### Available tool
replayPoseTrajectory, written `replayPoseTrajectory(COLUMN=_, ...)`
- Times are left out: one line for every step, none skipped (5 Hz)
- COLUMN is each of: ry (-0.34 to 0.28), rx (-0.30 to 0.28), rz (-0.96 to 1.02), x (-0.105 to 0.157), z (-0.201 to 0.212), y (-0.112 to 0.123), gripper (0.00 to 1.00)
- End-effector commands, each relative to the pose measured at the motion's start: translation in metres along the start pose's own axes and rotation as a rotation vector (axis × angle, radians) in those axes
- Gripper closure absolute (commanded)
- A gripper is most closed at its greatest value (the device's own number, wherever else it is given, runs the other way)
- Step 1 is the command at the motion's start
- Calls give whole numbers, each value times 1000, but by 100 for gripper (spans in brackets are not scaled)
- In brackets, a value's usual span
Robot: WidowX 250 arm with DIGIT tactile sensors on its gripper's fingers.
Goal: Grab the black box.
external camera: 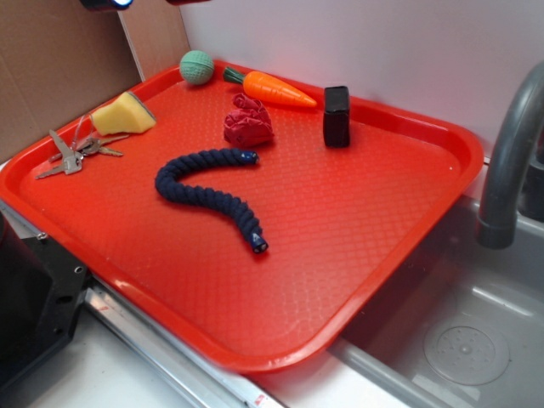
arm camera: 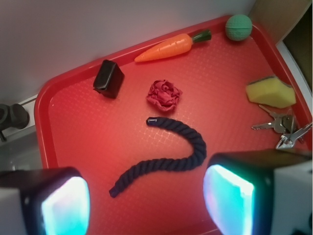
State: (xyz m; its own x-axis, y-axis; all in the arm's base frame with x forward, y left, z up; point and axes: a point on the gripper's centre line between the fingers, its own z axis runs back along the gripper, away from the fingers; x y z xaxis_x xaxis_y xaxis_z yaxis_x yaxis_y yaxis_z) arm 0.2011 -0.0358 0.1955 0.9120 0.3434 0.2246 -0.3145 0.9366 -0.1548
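The gripper (arm camera: pixel 146 200) fills the bottom edge of the wrist view, looking down at an angle from high up. Its two fingers stand wide apart with a broad empty gap between them. Each finger is a blocky black piece with a glowing teal inner pad (arm camera: pixel 66 205). Nothing is held. In the exterior view only a dark sliver of the arm (external camera: pixel 106 3) shows at the top edge.

No readable text, labels, brands or numbers in either view. Black box (external camera: pixel 337 116) at 2 o'clock on the red tray (external camera: pixel 442 136) has blank faces; keys (external camera: pixel 75 153) at 9 o'clock are too small to show any stamping.
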Motion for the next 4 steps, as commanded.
replayPoseTrajectory(ry=-31, rx=121, rz=-25, x=24, z=-46, y=-25, gripper=0)
replayPoseTrajectory(ry=-111, rx=86, rz=-62, x=26, z=-98, y=-46, gripper=0)
replayPoseTrajectory(ry=-125, rx=84, rz=-5, x=37, z=-120, y=-47, gripper=0)
replayPoseTrajectory(ry=-141, rx=12, rz=32, x=58, z=-133, y=-43, gripper=0)
